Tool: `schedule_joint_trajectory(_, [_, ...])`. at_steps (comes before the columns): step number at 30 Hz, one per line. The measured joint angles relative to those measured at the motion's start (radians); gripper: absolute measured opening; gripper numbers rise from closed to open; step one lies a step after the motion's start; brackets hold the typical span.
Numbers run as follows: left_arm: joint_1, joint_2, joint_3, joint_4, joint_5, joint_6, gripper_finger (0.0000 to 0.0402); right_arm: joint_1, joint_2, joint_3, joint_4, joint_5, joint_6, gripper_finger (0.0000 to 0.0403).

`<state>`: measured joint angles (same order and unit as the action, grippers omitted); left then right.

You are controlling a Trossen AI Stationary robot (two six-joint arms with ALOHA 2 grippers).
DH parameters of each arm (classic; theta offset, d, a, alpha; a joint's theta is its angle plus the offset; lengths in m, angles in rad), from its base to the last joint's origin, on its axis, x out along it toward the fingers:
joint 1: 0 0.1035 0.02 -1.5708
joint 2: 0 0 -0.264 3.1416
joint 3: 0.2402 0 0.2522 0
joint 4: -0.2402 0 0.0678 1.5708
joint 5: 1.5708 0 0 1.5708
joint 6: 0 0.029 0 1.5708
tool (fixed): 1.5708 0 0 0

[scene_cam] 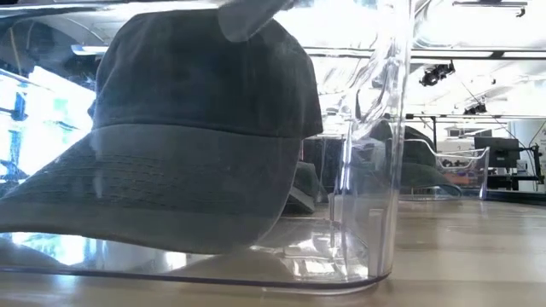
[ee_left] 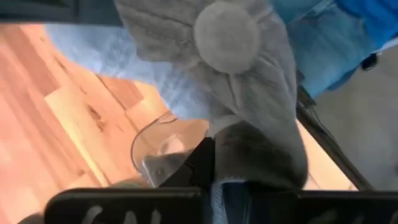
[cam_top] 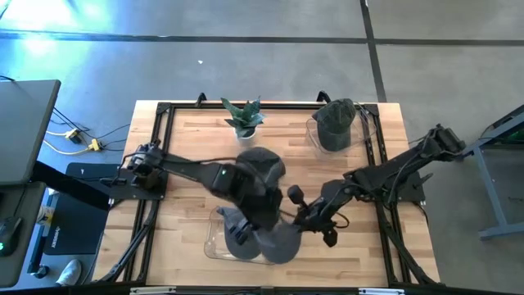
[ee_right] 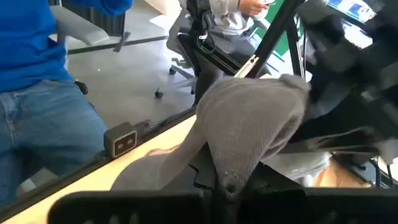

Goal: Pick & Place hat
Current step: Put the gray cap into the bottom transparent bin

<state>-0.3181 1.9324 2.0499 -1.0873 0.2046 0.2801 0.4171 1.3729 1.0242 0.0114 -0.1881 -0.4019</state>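
Observation:
A grey hat (cam_top: 264, 164) hangs above the table's middle, held between both arms. My left gripper (cam_top: 250, 205) is shut on it. The left wrist view shows its crown and top button (ee_left: 227, 34). My right gripper (cam_top: 299, 215) is also shut on its cloth (ee_right: 255, 118). Below them a clear container (cam_top: 221, 242) stands near the front edge. A dark hat (scene_cam: 205, 119) sits in it, its brim (scene_cam: 128, 205) resting on the container's floor. My left gripper holds the grey hat by cloth low on the crown (ee_left: 249, 162), slanting down from the table's left. The gripper's own body hides the exact place. The crown rises beyond the fingers, clear of the table. My right gripper pinches a fold of the hat's grey cloth (ee_right: 227, 174) between its two fingers, coming nearly level from the table's right. The crown bulges away beyond the fingers. The hat is lifted clear of the table.
A small potted plant (cam_top: 243, 117) stands at the far middle. At the far right a dark green hat (cam_top: 336, 123) rests on another clear container. A person in blue (ee_right: 37, 74) sits beyond the table's edge. Bare wood lies to the left and right.

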Motion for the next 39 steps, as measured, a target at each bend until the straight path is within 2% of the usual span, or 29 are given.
schedule_joint_trajectory(7, [-0.117,-0.038,0.003,-0.064,-0.146,-0.109,0.0012,0.001,0.078,0.118,-0.001,-0.01,0.002,0.0004])
schedule_joint_trajectory(14, [-0.235,-0.035,0.001,-0.177,-0.443,-0.276,0.0012,-0.001,0.196,0.12,0.11,0.033,-0.052,0.0017])
schedule_joint_trajectory(19, [-0.289,-0.034,0.0,-0.242,-0.644,-0.401,0.0012,-0.009,0.248,0.12,0.178,0.035,-0.102,0.0008])
schedule_joint_trajectory(24, [-0.354,-0.034,0.0,-0.381,-0.819,-0.551,0.0012,-0.029,0.294,0.12,0.276,0.07,-0.123,0.0006])
schedule_joint_trajectory(31, [-0.386,-0.034,-0.063,-0.42,-0.919,-0.672,0.0012,-0.058,0.359,0.12,0.327,0.087,-0.175,0.0012])
schedule_joint_trajectory(39, [-0.443,-0.034,-0.104,-0.395,-0.913,-0.759,0.0012,-0.071,0.362,0.12,0.315,0.066,-0.152,0.001])
